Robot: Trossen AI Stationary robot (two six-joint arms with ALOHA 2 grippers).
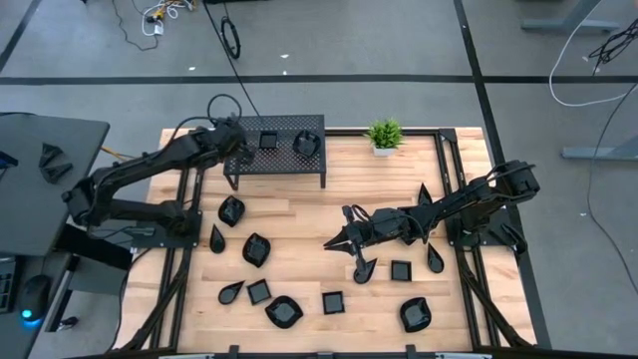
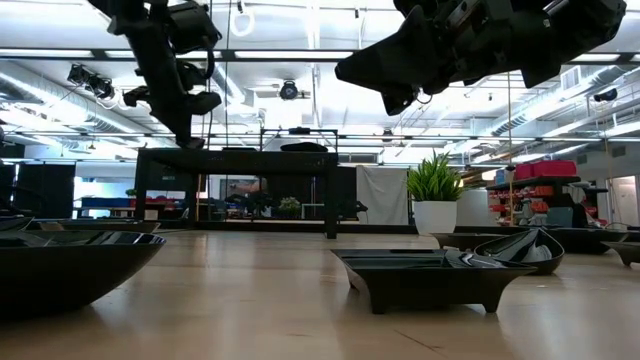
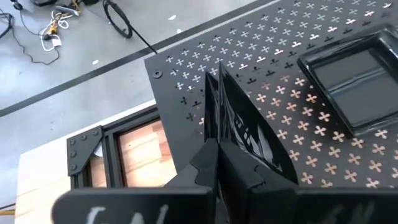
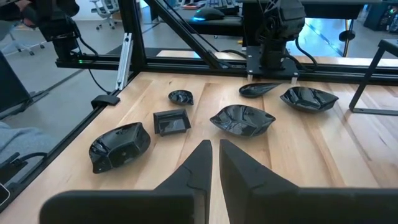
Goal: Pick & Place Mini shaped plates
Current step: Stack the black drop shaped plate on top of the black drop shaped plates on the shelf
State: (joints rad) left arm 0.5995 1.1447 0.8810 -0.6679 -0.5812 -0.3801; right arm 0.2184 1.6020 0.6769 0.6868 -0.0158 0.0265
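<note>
While the perforated rack [image 1: 276, 148] is reached over at its left end, a teardrop plate [image 3: 239, 127] is seen clamped on edge between the fingers of the left gripper [image 3: 214, 146], just above the rack top. Two plates are carried on the rack: a square plate [image 3: 357, 84] beside the gripper and a rounded plate [image 1: 306, 143] beyond. The right gripper [image 4: 213, 152] is held over mid-table, fingers nearly together, nothing gripped, loose plates [image 4: 242, 119] ahead.

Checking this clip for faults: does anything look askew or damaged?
No damage shows. One thing stands out: the left gripper holds a mini plate on edge over the perforated rack, while the square plate on the rack lies flat.
</note>
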